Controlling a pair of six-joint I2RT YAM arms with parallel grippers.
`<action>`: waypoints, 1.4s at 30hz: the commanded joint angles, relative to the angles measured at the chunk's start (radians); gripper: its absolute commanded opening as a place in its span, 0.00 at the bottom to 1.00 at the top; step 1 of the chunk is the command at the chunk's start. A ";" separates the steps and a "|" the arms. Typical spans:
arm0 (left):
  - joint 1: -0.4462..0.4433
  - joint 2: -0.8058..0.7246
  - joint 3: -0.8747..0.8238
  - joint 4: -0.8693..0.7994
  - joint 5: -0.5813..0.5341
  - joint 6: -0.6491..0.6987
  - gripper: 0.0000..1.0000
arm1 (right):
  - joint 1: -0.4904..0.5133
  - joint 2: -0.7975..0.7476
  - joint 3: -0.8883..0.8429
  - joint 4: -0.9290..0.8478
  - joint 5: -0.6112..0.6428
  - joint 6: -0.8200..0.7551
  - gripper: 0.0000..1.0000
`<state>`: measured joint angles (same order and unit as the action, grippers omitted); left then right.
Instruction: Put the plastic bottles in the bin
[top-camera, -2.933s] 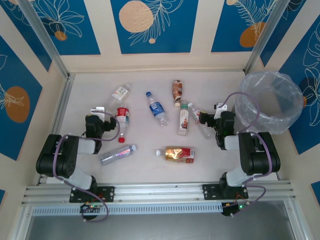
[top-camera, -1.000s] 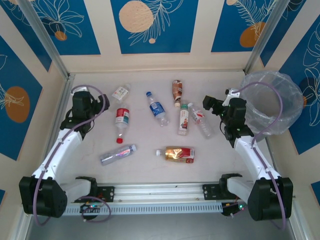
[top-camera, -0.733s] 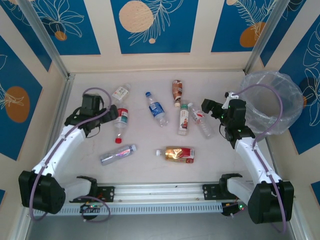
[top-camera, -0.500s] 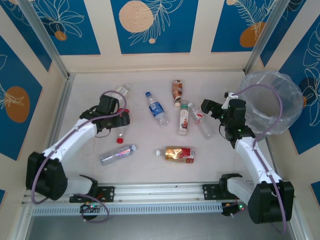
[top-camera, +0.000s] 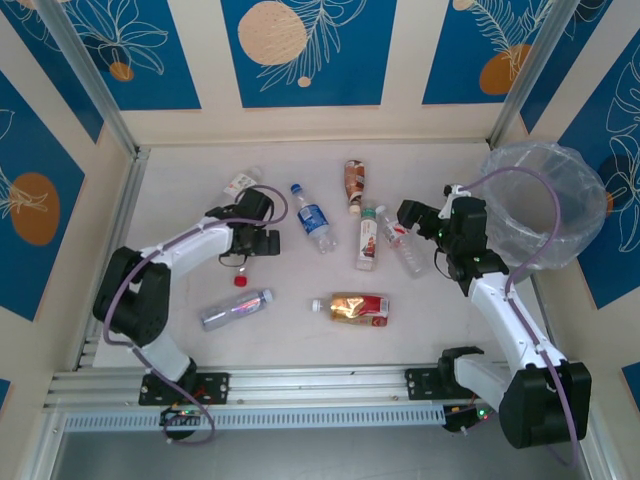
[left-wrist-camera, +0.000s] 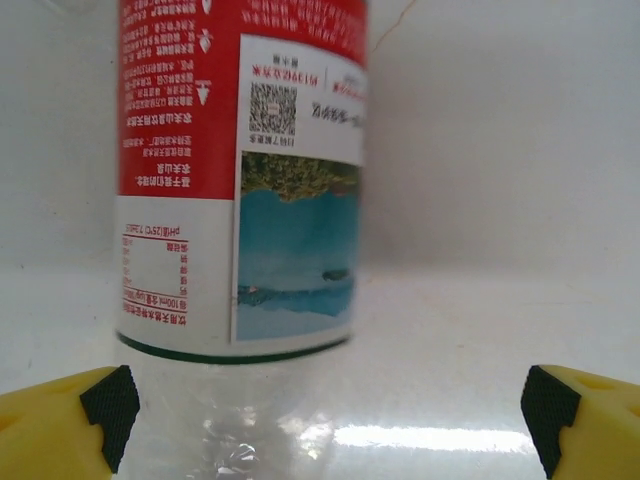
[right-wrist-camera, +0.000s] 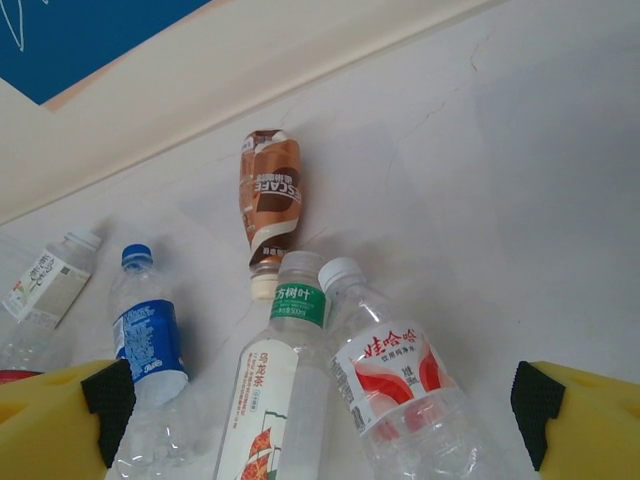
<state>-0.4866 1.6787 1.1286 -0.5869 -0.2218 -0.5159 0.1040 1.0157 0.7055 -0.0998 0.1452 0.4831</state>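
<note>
The left jaws stand wide open with nothing in them. Their yellow fingertips (left-wrist-camera: 60, 420) straddle the red-labelled bottle (left-wrist-camera: 240, 170), which lies flat on the desk (top-camera: 300, 270). Its long axis runs straight away from the wrist, across the closing line. The bottle sits off-centre, hard by the left-hand fingertip with plenty of room on the other side. Its red cap (top-camera: 240, 281) points toward the near edge.

The right jaws are likewise fully open and empty. Between and just ahead of their fingertips (right-wrist-camera: 580, 420) lies the white-capped bottle with a red-and-white label (right-wrist-camera: 400, 390), neck pointing away. The green-necked tea bottle (right-wrist-camera: 275, 390) lies just beside it, seemingly touching along the side. A finger has little room on that flank and free desk on the other. Beyond them are the brown coffee bottle (right-wrist-camera: 270, 205), the blue-labelled bottle (right-wrist-camera: 150, 345) and a white-labelled bottle (right-wrist-camera: 45, 285). The silver bottle (top-camera: 235, 308) and the gold-wrapped bottle (top-camera: 352, 306) lie nearer the bases.

The bin (top-camera: 580, 235) stands at the far right, just beside the right arm and holding no bottle, so that arm probably has the short carry. The left arm's bottle would have to cross the whole desk. The desk is pale, smooth and level, so a nudged bottle could well roll.
</note>
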 joint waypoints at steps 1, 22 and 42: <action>-0.004 0.058 0.051 0.017 -0.007 0.004 0.99 | 0.008 -0.022 0.032 -0.059 0.030 0.016 0.99; -0.003 0.179 0.066 0.068 -0.034 0.020 0.79 | 0.034 -0.033 0.029 -0.124 0.085 0.025 0.99; -0.052 0.096 -0.012 0.251 -0.006 0.174 0.57 | 0.041 0.028 0.118 -0.203 -0.043 0.131 0.99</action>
<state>-0.5220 1.8317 1.1362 -0.3805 -0.2432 -0.3843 0.1383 1.0306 0.7799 -0.2836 0.1612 0.5560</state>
